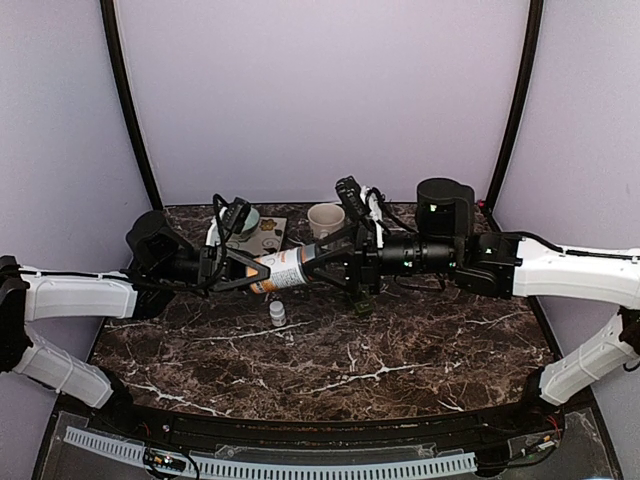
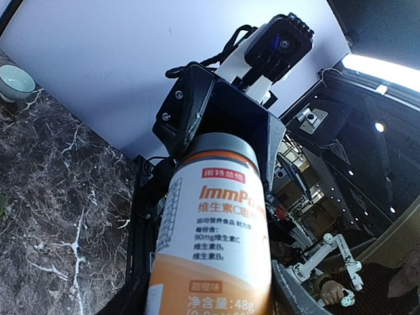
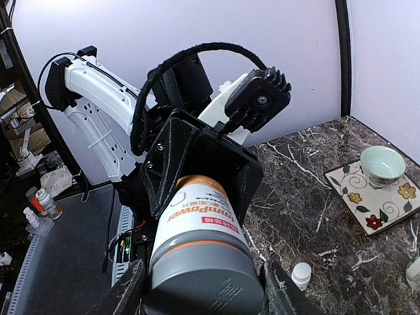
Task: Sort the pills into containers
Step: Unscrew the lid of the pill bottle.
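I see the pill bottle [image 1: 283,270] lying horizontal in the air over the back half of the table [image 1: 400,370], with a white and orange label and a grey cap. The left gripper [image 1: 258,272] clamps its base end, the right gripper [image 1: 315,260] its cap. The dark green pill box [image 1: 363,303] lies mid-table, mostly hidden; I can't make out its compartments
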Controlling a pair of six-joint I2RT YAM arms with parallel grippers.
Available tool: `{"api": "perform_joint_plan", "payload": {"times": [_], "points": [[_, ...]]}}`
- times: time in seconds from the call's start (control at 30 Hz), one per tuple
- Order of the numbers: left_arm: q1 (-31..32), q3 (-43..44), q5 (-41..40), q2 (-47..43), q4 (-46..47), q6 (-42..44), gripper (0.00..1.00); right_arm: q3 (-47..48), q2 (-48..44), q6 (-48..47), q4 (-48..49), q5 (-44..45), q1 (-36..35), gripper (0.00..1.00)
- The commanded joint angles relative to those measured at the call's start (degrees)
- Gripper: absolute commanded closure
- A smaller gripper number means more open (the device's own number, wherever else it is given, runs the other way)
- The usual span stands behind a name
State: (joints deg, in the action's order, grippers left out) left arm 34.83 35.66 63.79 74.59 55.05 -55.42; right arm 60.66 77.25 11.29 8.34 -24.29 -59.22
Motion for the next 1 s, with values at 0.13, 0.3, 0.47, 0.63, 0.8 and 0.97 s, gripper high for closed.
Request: {"api": "perform_joint_plan", "payload": {"times": [0.13,0.3,0.47,0.63,0.8,0.97], "points": [[-0.4,2.7,1.5,-1.2,9.1,-2.8,1.00,-1.6,-0.9,-1.0,1.6,-1.1,-1.1,0.73],[-0.2,3.1,-1.5,-4.4,-4.7,8.5,1.00,-2.0,-2.1,4.3,5.4,-0.1,-1.0,0.33],[-0.2,2.7,-8.1,-8.0,-16.4,18.7,1.00,-1.8,-3.9,10.7,7.6,1.5,-0.9,0.14],[0.1,2.1,-13.0,-10.1,-20.8,25.3,1.00,-1.3,-4.8,17.7,7.6,5.2,-0.6,0.07],[2.7,1.7,-20.4,-13.1,-25.6,33.4,1.00,2.4,-1.9,27.0,1.6,9.0,0.7,0.09],[6.0,1.4,-29.9,-15.9,-29.7,41.8,1.00,3.9,1.2,35.1,0.5,8.7,2.0,0.11]]}}
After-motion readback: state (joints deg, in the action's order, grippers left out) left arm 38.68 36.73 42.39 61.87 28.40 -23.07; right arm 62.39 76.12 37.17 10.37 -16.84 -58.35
